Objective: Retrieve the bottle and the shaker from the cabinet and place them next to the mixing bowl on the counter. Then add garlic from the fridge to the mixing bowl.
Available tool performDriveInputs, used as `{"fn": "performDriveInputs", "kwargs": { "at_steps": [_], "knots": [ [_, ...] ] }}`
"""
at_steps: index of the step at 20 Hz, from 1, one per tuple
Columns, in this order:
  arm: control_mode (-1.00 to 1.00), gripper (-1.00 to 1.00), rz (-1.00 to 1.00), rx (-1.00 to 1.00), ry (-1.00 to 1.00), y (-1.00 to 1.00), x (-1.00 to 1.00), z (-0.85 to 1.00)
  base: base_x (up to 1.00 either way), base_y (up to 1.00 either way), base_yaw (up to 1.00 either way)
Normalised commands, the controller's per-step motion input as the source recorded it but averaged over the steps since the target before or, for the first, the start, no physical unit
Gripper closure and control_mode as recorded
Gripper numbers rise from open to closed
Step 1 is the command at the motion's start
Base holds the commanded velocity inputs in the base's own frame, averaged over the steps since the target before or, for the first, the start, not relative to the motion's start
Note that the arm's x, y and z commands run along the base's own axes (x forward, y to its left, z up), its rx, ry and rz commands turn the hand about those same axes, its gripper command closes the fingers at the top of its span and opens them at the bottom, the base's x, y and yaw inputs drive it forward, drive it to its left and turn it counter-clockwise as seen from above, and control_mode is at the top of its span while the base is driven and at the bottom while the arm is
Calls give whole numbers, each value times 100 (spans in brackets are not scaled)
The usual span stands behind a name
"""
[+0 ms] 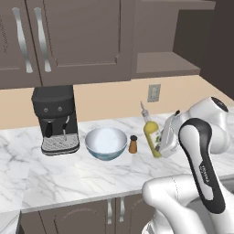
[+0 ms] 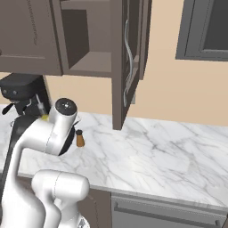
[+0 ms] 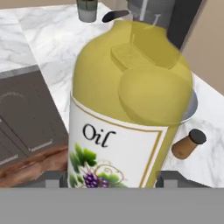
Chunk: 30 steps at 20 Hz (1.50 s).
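The bottle (image 1: 151,131) of yellow oil leans slightly over the marble counter (image 1: 68,178), just right of the shaker (image 1: 133,144). My gripper (image 1: 159,145) holds the bottle's lower body from the right. In the hand view the bottle (image 3: 131,100) stands between my two fingertips (image 3: 57,178), with my gripper (image 3: 114,180) shut on it at the label. The shaker (image 3: 188,144) lies beyond it to the right. The pale blue mixing bowl (image 1: 106,143) sits left of the shaker. The open cabinet (image 1: 164,64) shelf above is bare. The fridge is out of view.
A black coffee machine (image 1: 55,119) stands left of the bowl. A wall outlet (image 1: 154,93) is behind the bottle. An open cupboard door (image 2: 129,58) juts out over the counter right of the shelf (image 2: 87,62). The shaker (image 2: 80,139) is beside my arm.
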Motion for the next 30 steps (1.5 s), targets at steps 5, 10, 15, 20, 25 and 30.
{"fn": "performDriveInputs", "kwargs": {
  "at_steps": [5,10,15,20,25,30],
  "knots": [
    [-100,100,1,0,-6,0,60,-1,0,0,0],
    [-100,100,1,1,-7,0,57,0,0,0,0],
    [-100,100,6,5,-7,3,35,0,0,0,0],
    [-100,100,20,15,-3,5,0,-2,0,0,0],
    [-100,100,22,19,0,8,2,-6,0,0,0],
    [-100,100,18,16,0,4,1,-19,0,0,0]
  ]
}}
